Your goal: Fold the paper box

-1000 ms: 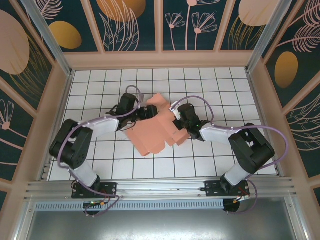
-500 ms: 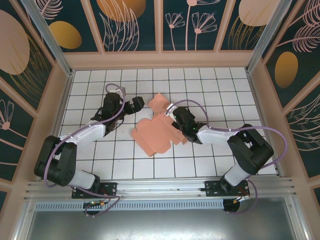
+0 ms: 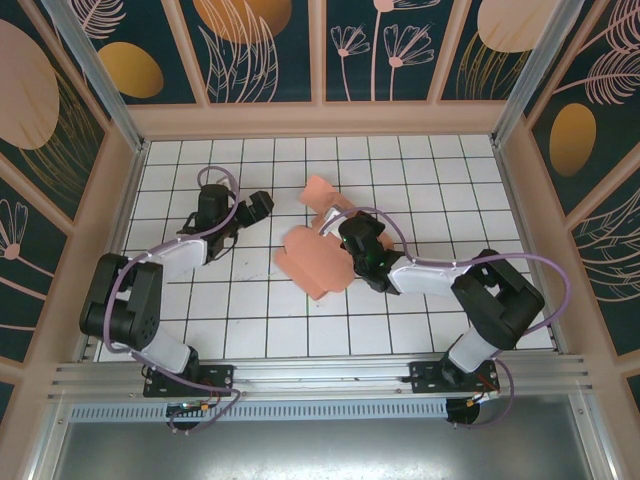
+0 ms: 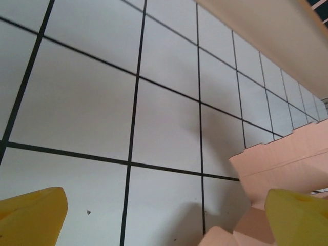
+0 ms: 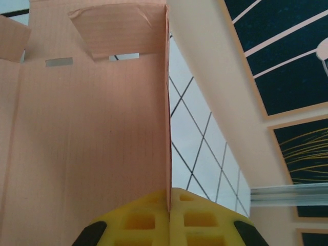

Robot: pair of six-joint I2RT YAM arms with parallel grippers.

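Observation:
The paper box (image 3: 312, 262) is a salmon-pink cardboard sheet, partly folded up, lying mid-table with one flap (image 3: 322, 192) pointing toward the back. My right gripper (image 3: 347, 233) is shut on the sheet's right edge. In the right wrist view the yellow fingers (image 5: 148, 220) pinch a panel of the paper box (image 5: 92, 128) that stands edge-on. My left gripper (image 3: 260, 205) hangs to the left of the sheet, apart from it. In the left wrist view that left gripper (image 4: 164, 220) is open, nothing between its yellow fingertips (image 4: 31, 218), and the paper box (image 4: 287, 159) lies at the lower right.
White tiles with black grid lines cover the table (image 3: 240, 310). Beige walls (image 3: 320, 120) with dark floral panels close in the back and both sides. An aluminium rail (image 3: 320, 375) runs along the near edge by the arm bases.
The left gripper has let go of the sheet and drawn back to the left. The right gripper has risen with the sheet, which is now bunched and partly lifted.

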